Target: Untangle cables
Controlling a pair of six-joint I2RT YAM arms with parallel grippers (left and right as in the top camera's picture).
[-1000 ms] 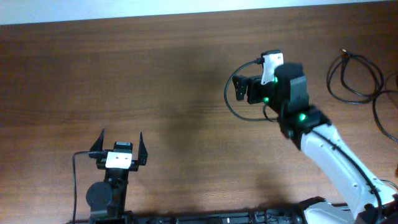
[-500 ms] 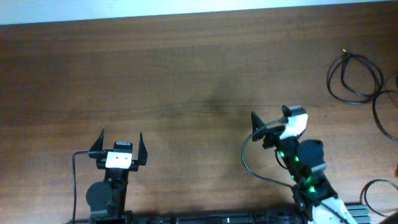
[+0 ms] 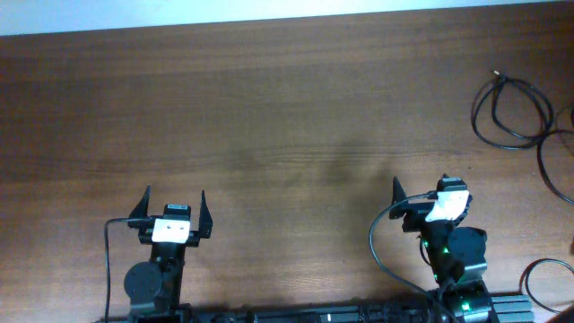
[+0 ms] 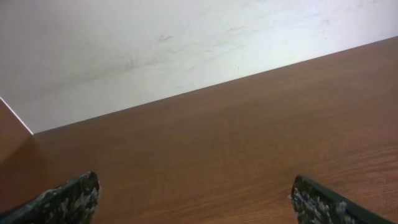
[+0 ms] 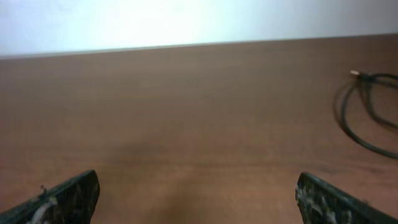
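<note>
The cables lie apart at the table's right edge as thin black loops: one loop [image 3: 474, 115] at the far right, a second arc [image 3: 541, 167] below it, and a third [image 3: 527, 274] by the near right corner. In the right wrist view, one loop with its small plug [image 5: 367, 76] shows at the right. My right gripper [image 3: 421, 190] [image 5: 198, 180] sits open near the front edge, well left of the cables, with nothing between its fingers. My left gripper [image 3: 174, 192] [image 4: 193, 183] is open at the front left over bare wood.
The brown wooden table [image 3: 269, 108] reaches back to a white wall [image 4: 155, 43]. The arm bases [image 3: 152, 287] stand at the near edge, each with its own thick black wire [image 3: 377, 242] looping beside it.
My right arm has drawn back from the middle of the table toward the near edge and now points forward. The left arm and the cables have not moved.
</note>
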